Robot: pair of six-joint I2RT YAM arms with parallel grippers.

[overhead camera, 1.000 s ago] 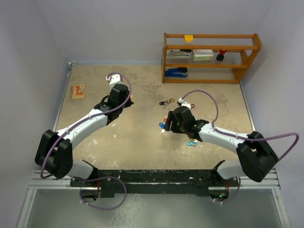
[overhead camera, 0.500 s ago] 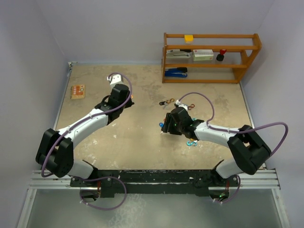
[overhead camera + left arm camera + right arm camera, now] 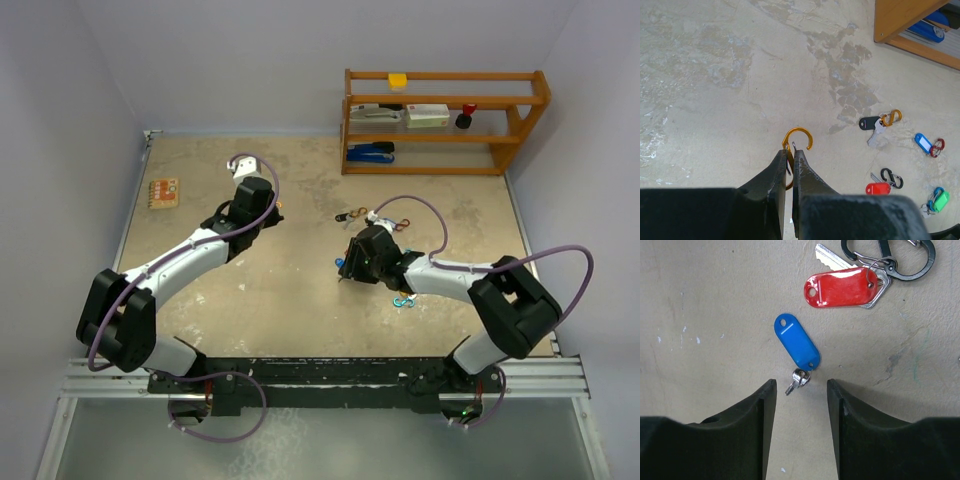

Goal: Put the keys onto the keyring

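Desk: sandy, patchy top; the wooden shelf at its far right is untouched.
Right arm: its elbow has swung in towards the middle over the last second, while the wrist has edged only a little left. It looks like lining up rather than travelling.
Left arm: no shift to speak of; it waits out at centre-left.
Right pincer: jaws apart and low over the desk, one on either side of the small key, gripping nothing.
Left pincer: jaws together, clamped on the orange clip, whose open hook stands clear beyond the tips.
Other key sets: red-tagged key on a black clip lies just beyond; black-tagged key and another blue tag lie well apart on the desk.
Blue tag: flat on the desk, pointing away from the right pincer.
Small key: at the tag's near end, between the jaws and touching neither.
Meaning: the pick looks imminent, with nothing threaded yet. The key is tiny and flat, so a closing grip may skid off it or catch the tag instead.
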